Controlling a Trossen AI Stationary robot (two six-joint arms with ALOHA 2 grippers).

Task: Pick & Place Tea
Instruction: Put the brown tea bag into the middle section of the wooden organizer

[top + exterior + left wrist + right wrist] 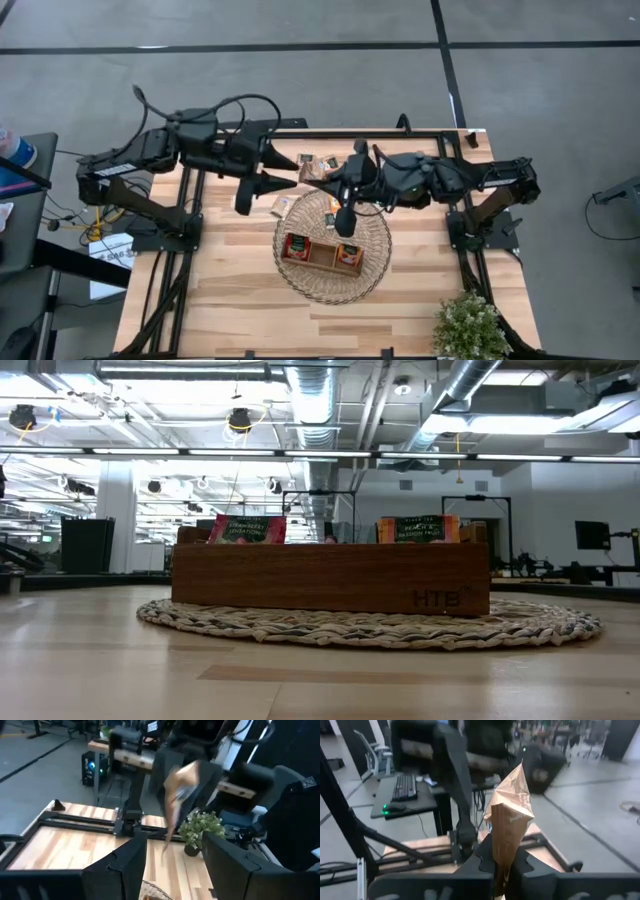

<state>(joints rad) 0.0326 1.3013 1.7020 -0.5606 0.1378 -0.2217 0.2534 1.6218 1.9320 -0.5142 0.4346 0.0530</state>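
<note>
Tea sachets stand in the brown wooden tray [322, 255] on the round wicker basket [372, 272]: a red one [247, 528] and an orange one [418, 528]. Other sachets lie on the table at the far side [318, 165] and beside the basket [283, 207]. High above the basket's far edge, my right gripper [502, 865] is shut on a tan-gold sachet [509, 820]. That sachet also shows in the left wrist view [177, 790]. My left gripper [172, 870] hovers left of it, open, with nothing between its fingers. My right gripper pinches the tan-gold sachet by its lower end [502, 854] between its two fingers. The fingers point nearly level toward the table's left. The sachet stands up past the fingertips, edge-on to the camera and lifted clear of the table and basket.
A small potted plant [468, 325] stands at the table's near right corner. Black frame rails [190, 250] run along both sides of the wooden table. Bare wood lies on the near side of the basket [250, 320].
</note>
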